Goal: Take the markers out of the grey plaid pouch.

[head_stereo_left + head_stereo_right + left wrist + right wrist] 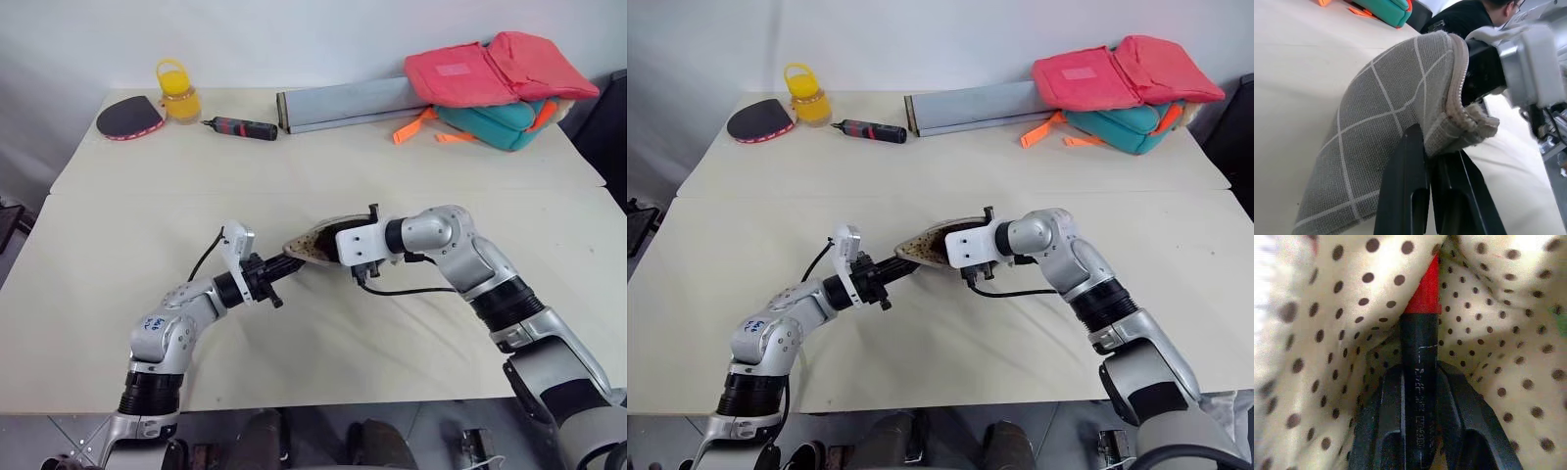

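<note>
The grey plaid pouch (312, 245) is held up off the cream worktop (118, 255) near the middle of the head views, between the two arms. The left gripper (1431, 159) reaches in from about 8 o'clock and is clamped on the pouch's edge just below the zipper; in the left wrist view its two black fingers (1405, 186) are pressed together with the grid-lined fabric pinched between them.

The right gripper (1420, 382) comes from about 3 o'clock and is pushed into the pouch's open mouth. Inside, against the spotted tan lining, its fingers (1382, 416) are closed on the dark body of the red-capped marker (1420, 357), whose cap points deeper into the pouch. A smear of green at the edge of the right wrist view may be the second marker, but it is too blurred to be sure.

Along the far side of the worktop, from 10 to 2 o'clock: a red-rimmed paddle (127, 119), a yellow jar (178, 95), a black-and-red screwdriver (240, 127), a long grey box (348, 104), and a pink bag (495, 69) lying on a teal bag (495, 127).
</note>
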Controlling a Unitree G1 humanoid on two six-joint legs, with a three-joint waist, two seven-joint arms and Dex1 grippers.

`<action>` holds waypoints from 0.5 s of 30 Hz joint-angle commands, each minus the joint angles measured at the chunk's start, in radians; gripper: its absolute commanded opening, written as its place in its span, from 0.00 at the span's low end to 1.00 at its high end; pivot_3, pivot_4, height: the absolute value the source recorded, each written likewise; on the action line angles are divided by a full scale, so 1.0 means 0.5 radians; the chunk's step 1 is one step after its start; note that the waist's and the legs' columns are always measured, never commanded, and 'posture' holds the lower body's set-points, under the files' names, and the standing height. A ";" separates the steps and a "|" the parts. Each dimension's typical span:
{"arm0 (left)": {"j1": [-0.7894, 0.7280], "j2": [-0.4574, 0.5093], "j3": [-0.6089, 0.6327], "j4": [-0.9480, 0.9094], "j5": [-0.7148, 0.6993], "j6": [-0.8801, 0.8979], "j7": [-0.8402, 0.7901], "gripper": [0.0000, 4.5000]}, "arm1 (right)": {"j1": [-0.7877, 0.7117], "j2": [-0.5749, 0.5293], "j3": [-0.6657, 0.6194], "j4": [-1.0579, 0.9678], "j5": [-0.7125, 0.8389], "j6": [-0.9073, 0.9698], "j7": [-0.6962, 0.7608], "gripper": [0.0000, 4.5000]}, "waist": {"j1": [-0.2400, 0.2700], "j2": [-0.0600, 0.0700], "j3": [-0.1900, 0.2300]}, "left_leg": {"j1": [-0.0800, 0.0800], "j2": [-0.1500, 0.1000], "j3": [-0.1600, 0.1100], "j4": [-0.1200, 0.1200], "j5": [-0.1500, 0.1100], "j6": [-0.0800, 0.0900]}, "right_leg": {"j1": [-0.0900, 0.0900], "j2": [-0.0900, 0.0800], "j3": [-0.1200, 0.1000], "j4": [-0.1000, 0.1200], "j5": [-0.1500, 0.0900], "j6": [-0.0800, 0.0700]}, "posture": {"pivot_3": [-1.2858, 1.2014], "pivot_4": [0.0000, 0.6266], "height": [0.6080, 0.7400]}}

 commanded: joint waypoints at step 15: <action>-0.049 0.012 -0.005 0.026 0.223 -0.322 0.030 0.00 | 0.166 -0.033 -0.535 -0.682 1.157 0.303 0.282 0.11 | -0.003 -0.001 0.001 | 0.000 0.003 0.000 -0.002 0.000 0.000 | 0.001 0.003 -0.002 -0.002 0.000 0.000 | 0.52 0.24 1.00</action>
